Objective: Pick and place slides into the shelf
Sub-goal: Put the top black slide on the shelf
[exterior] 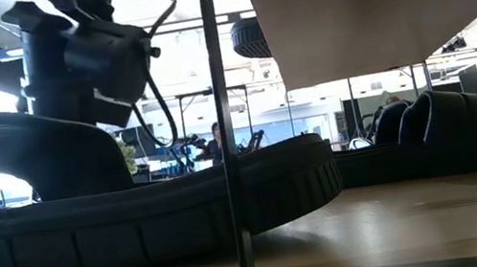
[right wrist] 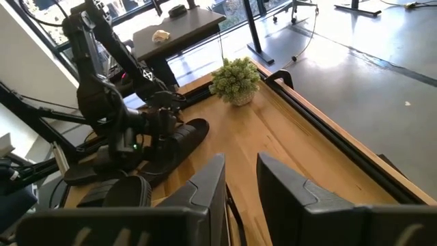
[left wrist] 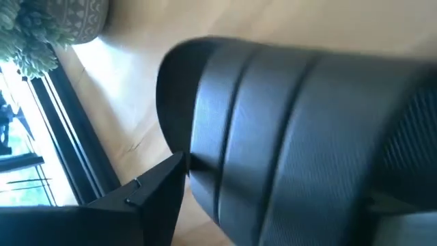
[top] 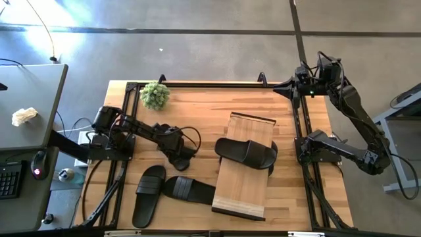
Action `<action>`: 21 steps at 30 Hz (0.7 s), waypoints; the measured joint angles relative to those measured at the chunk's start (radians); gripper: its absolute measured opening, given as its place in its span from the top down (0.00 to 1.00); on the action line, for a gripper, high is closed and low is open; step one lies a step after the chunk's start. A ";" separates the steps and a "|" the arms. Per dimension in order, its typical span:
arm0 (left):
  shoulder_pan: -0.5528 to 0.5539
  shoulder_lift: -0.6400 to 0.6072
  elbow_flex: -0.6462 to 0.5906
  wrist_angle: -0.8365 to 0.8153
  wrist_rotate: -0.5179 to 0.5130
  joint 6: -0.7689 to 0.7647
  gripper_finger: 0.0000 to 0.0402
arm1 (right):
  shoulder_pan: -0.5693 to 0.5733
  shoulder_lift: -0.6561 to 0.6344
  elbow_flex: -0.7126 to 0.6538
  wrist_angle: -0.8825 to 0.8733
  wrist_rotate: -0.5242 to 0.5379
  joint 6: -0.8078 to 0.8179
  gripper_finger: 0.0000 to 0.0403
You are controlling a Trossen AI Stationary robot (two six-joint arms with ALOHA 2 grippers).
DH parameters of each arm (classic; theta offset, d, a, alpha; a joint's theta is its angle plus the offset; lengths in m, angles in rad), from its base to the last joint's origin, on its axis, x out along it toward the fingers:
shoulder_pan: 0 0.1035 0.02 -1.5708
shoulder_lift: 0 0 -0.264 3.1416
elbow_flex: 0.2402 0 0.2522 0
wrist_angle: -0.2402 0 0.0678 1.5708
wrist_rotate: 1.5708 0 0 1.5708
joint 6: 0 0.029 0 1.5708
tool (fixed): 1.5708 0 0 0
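Observation:
One black slide (top: 247, 153) lies across the top of the light-wood shelf (top: 242, 191). Another dark slide (top: 271, 168) peeks out from under the shelf's right side. Two more slides (top: 148, 195) (top: 191, 189) lie on the table at the front left. My left gripper (top: 179, 156) is low over a further slide (right wrist: 191, 133), whose strap (left wrist: 287, 137) fills the left wrist view, and is not yet shut on it. My right gripper (top: 281, 85) hovers at the far right, open by a narrow gap and empty; it also shows in the right wrist view (right wrist: 242, 184). My left gripper is closing around the slide's wide strap. One finger (left wrist: 153, 195) lies against the strap's edge (left wrist: 194, 171); the strap hides the other finger. The fingers slant down from the table's left side. The slide seems to rest on the table.
A small potted plant (top: 155, 95) stands at the far left of the table. Dark frame rails (top: 299, 131) run along the table's sides. In the low view a slide (exterior: 136, 218) and the shelf's thin leg (exterior: 228, 155) stand close in front.

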 joint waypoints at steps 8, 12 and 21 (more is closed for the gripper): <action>0.046 0.000 0.000 0.000 -0.003 -0.016 0.70 | 0.000 0.000 0.000 -0.001 0.000 0.000 0.82; 0.045 0.000 0.000 -0.003 -0.006 -0.015 0.90 | 0.000 0.000 0.000 0.000 0.000 -0.001 0.82; 0.043 0.000 0.093 -0.143 -0.010 -0.070 0.98 | 0.000 0.000 0.000 0.000 0.000 -0.006 0.82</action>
